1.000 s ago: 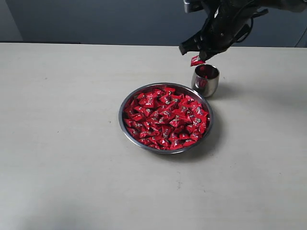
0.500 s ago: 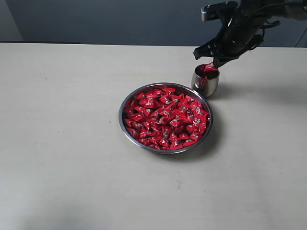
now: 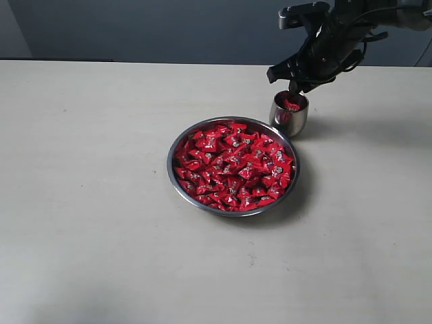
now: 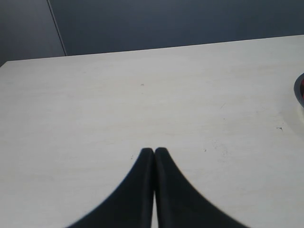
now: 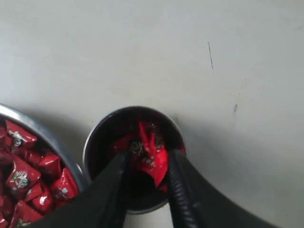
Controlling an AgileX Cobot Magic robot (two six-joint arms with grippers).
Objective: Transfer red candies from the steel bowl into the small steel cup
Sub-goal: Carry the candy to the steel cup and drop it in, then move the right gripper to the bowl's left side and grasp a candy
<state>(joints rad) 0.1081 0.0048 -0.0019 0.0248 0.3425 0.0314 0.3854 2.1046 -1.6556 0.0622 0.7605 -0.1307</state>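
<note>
While my right gripper (image 3: 294, 86) hangs directly over the small steel cup (image 3: 290, 119), its two dark fingers stand apart and clamp nothing; from the right wrist camera I see their tips straddling the cup's mouth, with one crinkled red candy (image 5: 149, 147) lying inside the cup between them. That cup stands upright just behind the far right rim of the steel bowl (image 3: 169, 162), so close that I cannot tell whether the two rims touch. Filling the bowl from edge to edge are the red candies (image 3: 233, 165), heaped to about the height of its thin rim, and none lies outside on the table (image 3: 88, 202). Around bowl and cup I have open room on every side: a broad bare stretch of pale tabletop to the left, another toward the near edge of the exterior view, and a narrower one to the right of the cup. Along the back, the table's far edge meets a dark blue wall (image 3: 135, 27). My left gripper (image 4: 154, 152) waits well away over bare tabletop, its fingers pressed together on nothing, with only a sliver of the bowl's rim at the border of its wrist view
</note>
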